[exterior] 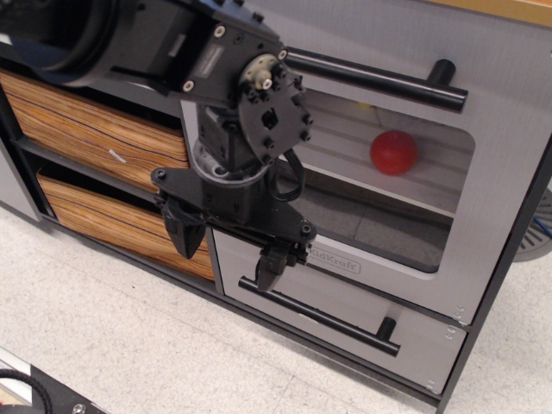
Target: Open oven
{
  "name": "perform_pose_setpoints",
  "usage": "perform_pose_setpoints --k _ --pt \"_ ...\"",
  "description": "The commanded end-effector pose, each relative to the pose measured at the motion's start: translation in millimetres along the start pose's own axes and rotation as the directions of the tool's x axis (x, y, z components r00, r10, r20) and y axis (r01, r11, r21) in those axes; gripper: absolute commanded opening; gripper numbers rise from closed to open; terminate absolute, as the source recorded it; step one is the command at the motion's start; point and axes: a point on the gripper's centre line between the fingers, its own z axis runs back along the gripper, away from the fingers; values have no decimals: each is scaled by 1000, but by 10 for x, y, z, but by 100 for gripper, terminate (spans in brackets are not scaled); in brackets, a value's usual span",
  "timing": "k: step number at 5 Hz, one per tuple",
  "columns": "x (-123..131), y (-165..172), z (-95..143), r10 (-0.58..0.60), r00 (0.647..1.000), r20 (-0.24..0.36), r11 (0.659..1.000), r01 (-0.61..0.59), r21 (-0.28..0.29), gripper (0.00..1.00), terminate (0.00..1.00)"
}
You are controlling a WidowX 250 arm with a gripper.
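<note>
The oven door is silver-grey with a wide clear window. Its long black bar handle runs along the top edge, and the KidKraft logo sits below the window. The door looks shut against the cabinet. My gripper hangs in front of the door's lower left corner, well below the oven handle. It is open and holds nothing. One fingertip is just above the left end of the lower drawer's handle. The other finger is over the wood-grain drawer.
A red ball lies on the shelf inside the oven. A small windowless grey drawer sits under the oven door. Two wood-grain drawers are to the left. The speckled floor lies in front.
</note>
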Motion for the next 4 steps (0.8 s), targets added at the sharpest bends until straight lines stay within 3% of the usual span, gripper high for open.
perform_pose_setpoints --k 1,2,3,4 --pt "0 0 0 0 1000 0 1000 0 0 100 0" --pt "210 31 290 267 963 42 960 -262 -104 100 0" --pt "402 62 468 504 860 81 858 -487 -166 100 0" --pt "600 137 644 697 713 79 706 -662 -251 100 0"
